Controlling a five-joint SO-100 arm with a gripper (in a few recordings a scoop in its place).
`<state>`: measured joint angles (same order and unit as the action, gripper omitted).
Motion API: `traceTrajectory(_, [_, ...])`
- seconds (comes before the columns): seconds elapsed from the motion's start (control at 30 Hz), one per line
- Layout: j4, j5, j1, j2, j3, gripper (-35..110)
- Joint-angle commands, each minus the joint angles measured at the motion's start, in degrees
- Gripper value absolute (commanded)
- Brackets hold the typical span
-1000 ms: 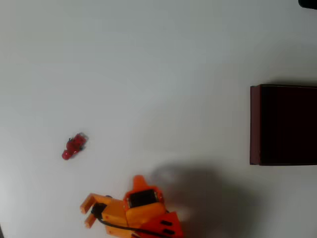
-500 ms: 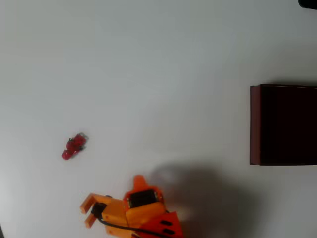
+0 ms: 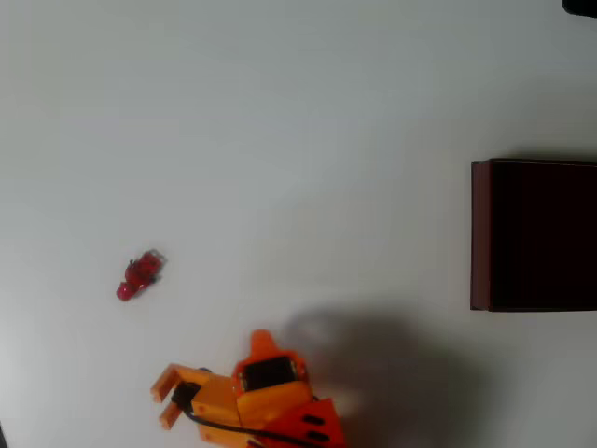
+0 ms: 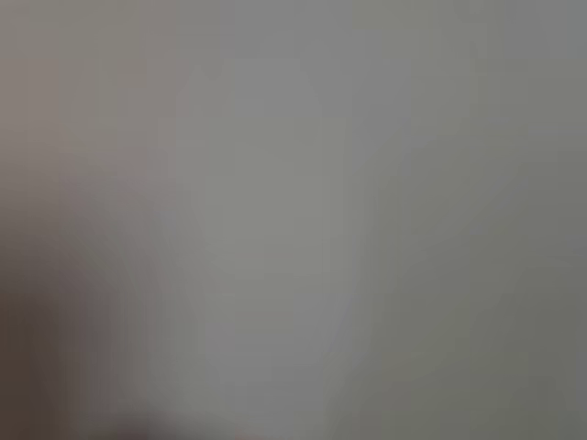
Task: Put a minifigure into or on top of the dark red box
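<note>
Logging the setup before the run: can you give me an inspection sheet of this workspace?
Surface: plain white table, bare between things.
Job's things: minifigure lying at left; dark red box at right edge, dark inside.
Clutter: nothing seen.
Grippers: orange gripper at bottom, fingers apart, holding nothing, clear of the minifigure.
Cables: black cable along the arm.
Surroundings: dark object at top right corner; wrist view too blurred to read.

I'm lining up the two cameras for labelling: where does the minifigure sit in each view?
Overhead view: the minifigure lies on the white table at left, above the orange gripper and far left of the dark red box.
Wrist view: a grey blur; no figure can be made out.
Shared landmark: probably just the pale table surface.
</note>
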<state>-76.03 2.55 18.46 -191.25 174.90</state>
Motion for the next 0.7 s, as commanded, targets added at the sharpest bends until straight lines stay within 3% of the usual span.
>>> traceTrajectory(0.0, [-1.1, -0.3, 1.0, -0.6, -2.7, 1])
traceTrajectory(0.2, [-1.1, 1.9, -0.4, -0.6, -2.7, 0])
traceTrajectory(0.4, [-2.9, 21.2, -3.3, -0.6, -7.3, 0])
traceTrajectory(0.47, [-3.3, 38.3, -4.2, -0.6, -10.8, 0])
traceTrajectory(0.67, [-6.4, 50.1, -5.4, -0.6, -17.4, 6])
